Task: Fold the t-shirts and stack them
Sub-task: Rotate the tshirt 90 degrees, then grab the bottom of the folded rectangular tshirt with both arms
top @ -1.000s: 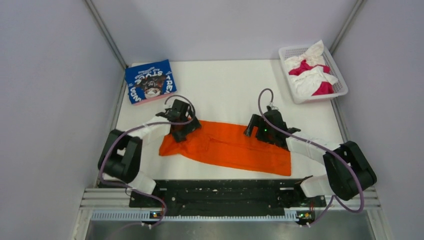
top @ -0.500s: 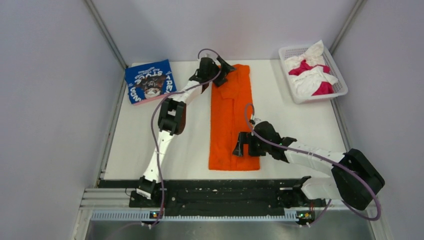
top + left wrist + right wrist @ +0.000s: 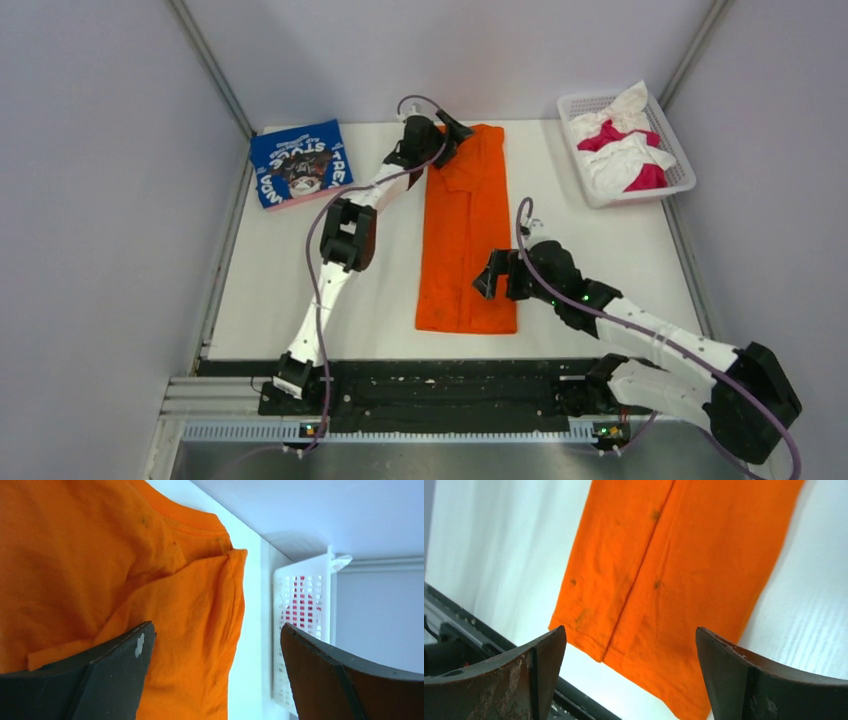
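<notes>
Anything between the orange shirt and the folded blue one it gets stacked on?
Nothing loose lies on the table between the orange t-shirt and the folded blue t-shirt. Only the left arm stretches along the orange one's left edge, on that side.

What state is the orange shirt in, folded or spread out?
Partly folded: the orange shirt lies as a long narrow strip on the table, its sides turned in over the middle, not yet folded short.
</notes>
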`<control>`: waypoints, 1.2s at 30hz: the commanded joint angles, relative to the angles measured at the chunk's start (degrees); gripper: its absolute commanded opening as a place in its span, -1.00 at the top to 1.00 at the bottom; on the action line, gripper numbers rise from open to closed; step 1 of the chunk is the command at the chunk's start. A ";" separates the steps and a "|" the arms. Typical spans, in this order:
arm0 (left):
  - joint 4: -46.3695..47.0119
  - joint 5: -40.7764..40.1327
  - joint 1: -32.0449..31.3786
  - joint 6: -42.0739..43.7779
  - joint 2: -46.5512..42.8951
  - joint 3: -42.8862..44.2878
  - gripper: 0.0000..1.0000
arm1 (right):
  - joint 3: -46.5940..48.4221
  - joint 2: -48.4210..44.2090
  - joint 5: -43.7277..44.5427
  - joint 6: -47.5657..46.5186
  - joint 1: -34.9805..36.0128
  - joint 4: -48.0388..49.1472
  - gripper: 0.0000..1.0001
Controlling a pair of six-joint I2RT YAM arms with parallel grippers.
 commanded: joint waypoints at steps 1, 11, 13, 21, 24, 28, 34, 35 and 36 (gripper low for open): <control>1.92 5.72 0.93 6.71 -11.61 -2.23 -0.98 | -3.17 -8.88 11.86 3.29 0.34 1.02 -0.97; -14.82 4.29 -4.01 24.88 -45.86 -31.56 -0.98 | -7.26 -23.28 19.52 14.42 0.12 -17.06 -0.97; -18.20 -3.35 -7.44 27.46 -54.16 -43.65 -0.98 | -7.14 -23.23 17.00 14.77 0.17 -21.04 -0.97; -23.03 -4.77 -13.34 20.67 -76.61 -82.86 -0.78 | -7.49 -15.48 9.10 15.89 -0.10 -23.48 -0.64; -22.90 -3.70 -15.10 17.40 -82.90 -93.15 -0.59 | -7.52 -11.61 9.45 15.61 -0.14 -22.00 -0.31; -25.57 -5.10 -15.90 14.11 -87.24 -100.46 -0.29 | -7.99 -8.38 8.11 14.91 -0.14 -18.90 -0.19; -21.14 -2.21 -16.22 13.03 -86.22 -104.38 -0.04 | -10.22 -7.49 7.87 16.00 -0.21 -13.37 -0.06; -20.02 -1.49 -16.37 13.07 -85.49 -104.58 -0.01 | -10.57 -7.41 7.87 16.07 -0.18 -12.76 -0.05; -18.82 -0.70 -16.52 12.89 -84.76 -104.85 0.03 | -10.92 -7.33 7.94 16.15 -0.22 -12.16 0.00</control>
